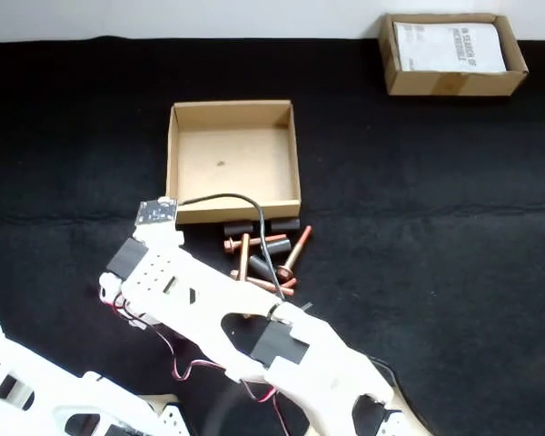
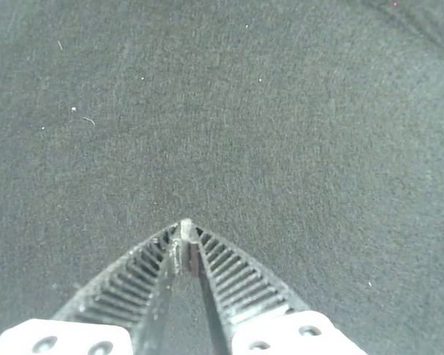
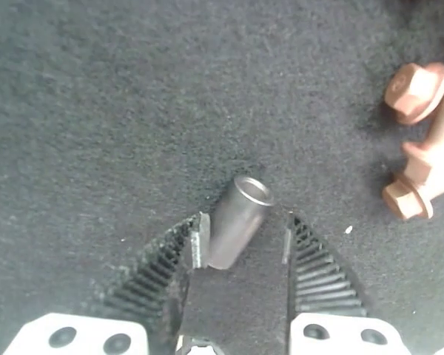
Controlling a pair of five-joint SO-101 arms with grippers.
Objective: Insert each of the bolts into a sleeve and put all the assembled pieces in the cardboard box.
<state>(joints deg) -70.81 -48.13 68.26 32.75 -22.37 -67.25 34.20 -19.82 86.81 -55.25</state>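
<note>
The right gripper [image 3: 245,220] is sitting over the counter [image 3: 96,111] with its fingers [image 3: 314,274] spread. A sleeve [image 3: 237,229] is lying between them, close against one finger and apart from the other. The left gripper [image 2: 183,228] is keeping its fingers pressed together above bare cloth. Farther on, bolts [image 1: 263,259] and other sleeves [image 1: 239,227] are lying heaped just before the box [image 1: 233,173].

Black-clothed table [image 1: 454,300]; on it an open cardboard box [image 1: 209,213], scattered bolts [image 1: 245,259], sleeves [image 1: 238,227], a second box [image 1: 445,84].
</note>
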